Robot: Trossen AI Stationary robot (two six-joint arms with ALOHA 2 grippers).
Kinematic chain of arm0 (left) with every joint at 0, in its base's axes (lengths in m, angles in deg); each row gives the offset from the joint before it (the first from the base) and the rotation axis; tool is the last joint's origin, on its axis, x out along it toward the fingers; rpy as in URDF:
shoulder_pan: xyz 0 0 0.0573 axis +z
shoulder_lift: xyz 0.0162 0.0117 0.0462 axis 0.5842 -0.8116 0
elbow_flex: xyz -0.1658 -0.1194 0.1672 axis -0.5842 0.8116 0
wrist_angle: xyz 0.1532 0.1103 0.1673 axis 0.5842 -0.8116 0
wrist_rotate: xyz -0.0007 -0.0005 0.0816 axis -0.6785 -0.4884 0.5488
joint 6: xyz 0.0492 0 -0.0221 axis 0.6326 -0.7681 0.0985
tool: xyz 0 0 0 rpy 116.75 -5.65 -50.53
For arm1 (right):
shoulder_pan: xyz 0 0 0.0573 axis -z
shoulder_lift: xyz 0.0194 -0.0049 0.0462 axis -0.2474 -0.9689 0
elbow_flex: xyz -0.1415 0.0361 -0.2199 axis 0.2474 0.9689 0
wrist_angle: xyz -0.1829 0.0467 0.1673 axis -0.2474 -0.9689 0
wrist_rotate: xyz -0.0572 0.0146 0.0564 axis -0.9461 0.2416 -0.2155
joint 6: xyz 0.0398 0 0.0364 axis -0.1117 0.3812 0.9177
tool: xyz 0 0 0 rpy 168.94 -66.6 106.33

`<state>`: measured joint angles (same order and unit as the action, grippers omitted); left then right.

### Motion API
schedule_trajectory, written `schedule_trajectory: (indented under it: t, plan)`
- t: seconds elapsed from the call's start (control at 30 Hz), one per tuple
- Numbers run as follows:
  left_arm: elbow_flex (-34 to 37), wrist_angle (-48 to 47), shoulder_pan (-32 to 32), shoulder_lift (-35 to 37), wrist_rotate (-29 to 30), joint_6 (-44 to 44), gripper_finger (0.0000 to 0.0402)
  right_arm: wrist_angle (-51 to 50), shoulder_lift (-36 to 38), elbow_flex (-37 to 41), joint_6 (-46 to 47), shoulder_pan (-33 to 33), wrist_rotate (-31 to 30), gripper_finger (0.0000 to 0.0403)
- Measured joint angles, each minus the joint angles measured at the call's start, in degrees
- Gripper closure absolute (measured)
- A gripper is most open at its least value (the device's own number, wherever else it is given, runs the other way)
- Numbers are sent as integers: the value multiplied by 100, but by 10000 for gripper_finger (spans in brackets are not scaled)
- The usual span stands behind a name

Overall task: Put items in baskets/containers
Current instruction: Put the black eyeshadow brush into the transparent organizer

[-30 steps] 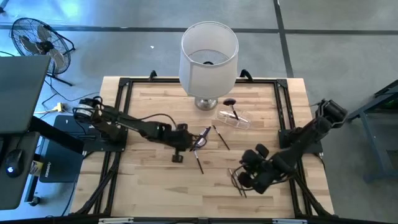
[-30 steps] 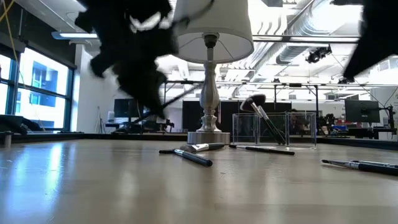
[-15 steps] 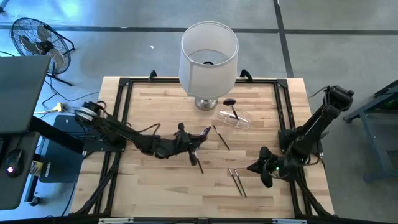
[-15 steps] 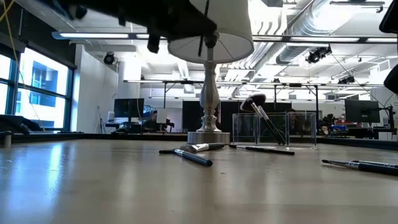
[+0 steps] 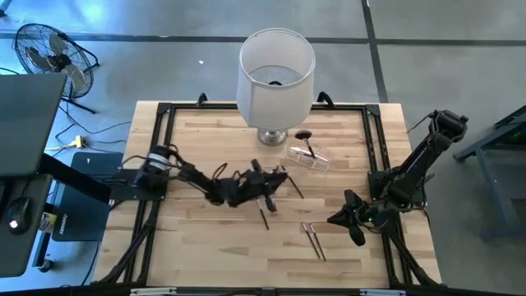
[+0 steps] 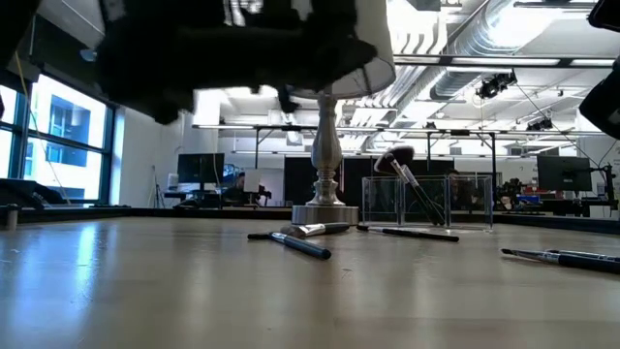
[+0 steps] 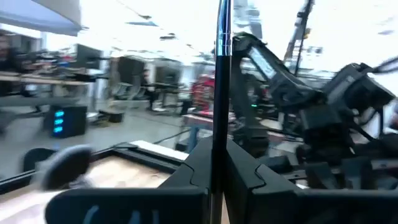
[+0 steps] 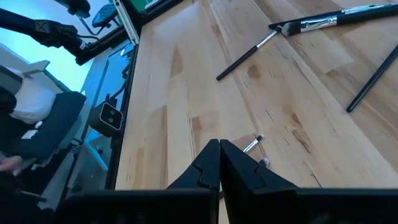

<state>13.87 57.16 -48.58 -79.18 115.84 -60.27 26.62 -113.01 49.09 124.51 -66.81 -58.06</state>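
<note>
My left gripper [image 5: 269,182] hangs over the table's middle, shut on a thin dark makeup brush [image 7: 221,74]. In the low view it is only a dark blur [image 6: 232,48] near the top. My right gripper [image 5: 349,220] is shut and holds nothing, near the right rail. Just beyond its fingers [image 8: 219,155] two thin brushes [image 5: 313,239] lie flat on the wood. The clear holder [image 5: 309,158] stands by the lamp base with a fluffy black brush [image 6: 392,160] leaning in it. Other loose brushes [image 5: 292,181] [image 5: 265,215] lie flat near the middle. My left gripper pinches the brush's thin shaft [image 7: 219,134] between its two fingers. The shaft lies across the fingers and sticks out well past them on one side. The brush is lifted clear of the table. Which end it has, I cannot tell.
A big white lampshade on a silver base [image 5: 276,70] stands at the far middle, close to the holder. A black frame [image 5: 164,111] runs round the table. More brushes [image 6: 562,257] lie toward the near right. Bare wood [image 5: 205,238] lies at the near left.
My left gripper has tipped up from pointing down at the loose brushes to nearly level. It has gone toward the table's right with one brush lifted clear. My right gripper has drawn back toward the right edge, and two brushes lie where it was.
</note>
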Motion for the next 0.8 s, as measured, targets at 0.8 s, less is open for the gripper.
schedule_trajectory:
  t: [0.8]
  plan:
    - [-1258, -1135, 1837, -737, -2279, 827, 392, -647, 8, 115, 664, 2, -272, 403]
